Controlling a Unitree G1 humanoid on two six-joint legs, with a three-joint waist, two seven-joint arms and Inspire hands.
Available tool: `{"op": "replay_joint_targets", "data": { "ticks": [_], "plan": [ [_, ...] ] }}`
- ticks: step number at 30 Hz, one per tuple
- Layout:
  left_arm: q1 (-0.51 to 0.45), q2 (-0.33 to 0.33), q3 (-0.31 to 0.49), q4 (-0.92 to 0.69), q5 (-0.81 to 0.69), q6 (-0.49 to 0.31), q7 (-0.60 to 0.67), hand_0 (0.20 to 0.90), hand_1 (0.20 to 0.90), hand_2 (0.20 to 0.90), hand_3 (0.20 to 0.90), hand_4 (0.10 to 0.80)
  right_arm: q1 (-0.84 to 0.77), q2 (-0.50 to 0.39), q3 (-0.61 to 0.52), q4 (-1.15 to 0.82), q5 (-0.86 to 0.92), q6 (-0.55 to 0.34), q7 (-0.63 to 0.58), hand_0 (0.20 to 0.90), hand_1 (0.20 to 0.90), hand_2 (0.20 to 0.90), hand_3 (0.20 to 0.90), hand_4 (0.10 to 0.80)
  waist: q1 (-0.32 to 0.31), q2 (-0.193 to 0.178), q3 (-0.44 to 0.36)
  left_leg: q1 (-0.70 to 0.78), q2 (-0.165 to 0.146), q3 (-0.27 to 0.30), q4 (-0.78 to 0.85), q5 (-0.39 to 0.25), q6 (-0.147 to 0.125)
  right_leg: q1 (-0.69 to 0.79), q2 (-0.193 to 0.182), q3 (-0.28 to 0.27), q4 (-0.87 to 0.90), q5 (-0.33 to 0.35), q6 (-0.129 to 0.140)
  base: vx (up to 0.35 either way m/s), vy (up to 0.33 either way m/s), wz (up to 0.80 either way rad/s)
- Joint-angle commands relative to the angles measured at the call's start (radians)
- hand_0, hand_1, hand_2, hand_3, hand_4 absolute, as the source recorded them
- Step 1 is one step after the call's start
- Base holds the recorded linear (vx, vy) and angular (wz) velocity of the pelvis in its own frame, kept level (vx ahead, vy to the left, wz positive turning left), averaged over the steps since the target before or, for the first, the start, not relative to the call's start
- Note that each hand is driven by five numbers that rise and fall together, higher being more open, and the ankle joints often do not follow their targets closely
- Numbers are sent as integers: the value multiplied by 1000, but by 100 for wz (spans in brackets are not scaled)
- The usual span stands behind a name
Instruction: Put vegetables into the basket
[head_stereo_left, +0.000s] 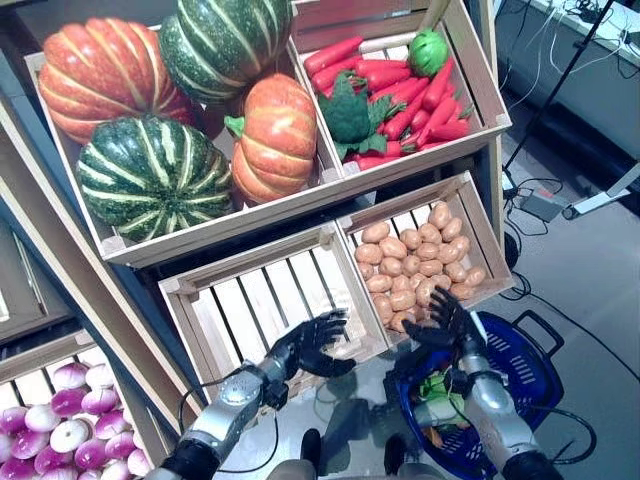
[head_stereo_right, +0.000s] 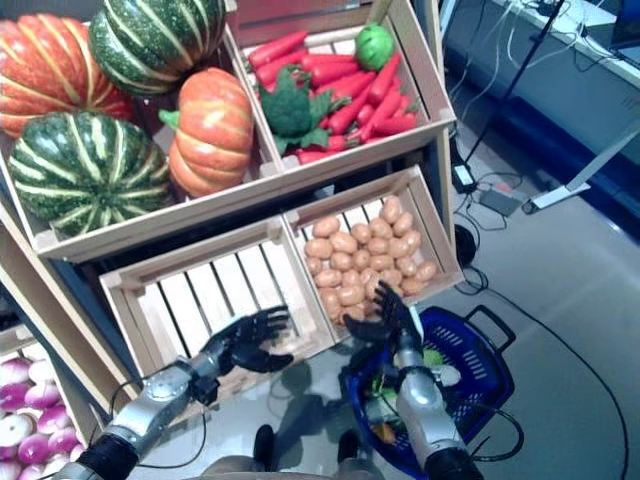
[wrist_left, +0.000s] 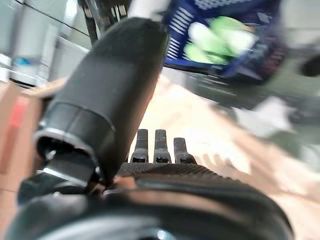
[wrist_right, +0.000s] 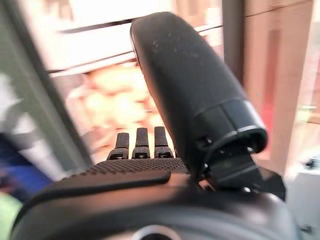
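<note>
Right hand (head_stereo_left: 447, 322), fingers spread and empty, sits at the near edge of the potatoes (head_stereo_left: 412, 265), which lie just ahead of its fingertips, basket (head_stereo_left: 520, 352) directly behind; left hand (head_stereo_left: 312, 345) open, empty, farther off.

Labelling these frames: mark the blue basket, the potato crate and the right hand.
blue basket (head_stereo_left: 540, 352), left eye view, far rim.
potato crate (head_stereo_left: 482, 232), left eye view, right wall.
right hand (head_stereo_left: 450, 322), left eye view, palm.
</note>
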Motion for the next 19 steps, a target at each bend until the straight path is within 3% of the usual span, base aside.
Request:
{"op": "replay_joint_targets", "data": {
  "ticks": [1,4,10,13,19],
  "plan": [
    [1,-32,24,83,104,-55,51,900,900,900,900,800,23,-25,3,-4,-126,-1,8,900,900,900,900,800,-21,-1,-80,-38,-8,34,84,-40,-4,-46,-37,-6,58,84,-9,30,31,-7],
    [3,-56,31,231,172,-53,65,900,900,900,900,800,27,-18,30,145,-165,57,51,900,900,900,900,800,-23,0,-81,-21,-7,38,75,-46,-2,-35,-40,-1,54,82,-6,17,17,-2],
    [-5,-114,76,549,262,-84,105,900,900,900,900,800,4,35,4,511,-157,82,58,900,900,900,900,800,-13,4,-92,1,-6,33,57,-51,-1,-15,-40,1,36,80,-4,17,9,-8],
    [0,-136,92,620,287,-104,138,900,900,900,900,800,3,55,-29,623,-139,62,56,900,900,900,900,800,-12,7,-99,8,-5,32,50,-51,-1,-10,-37,7,30,81,-5,29,7,-8],
    [8,-146,131,665,285,-72,187,900,900,900,900,800,-1,61,-51,641,-140,51,67,900,900,900,900,800,-13,11,-107,14,-4,23,43,-51,-4,-6,-29,20,26,76,-10,17,2,-3]
  ]
}}
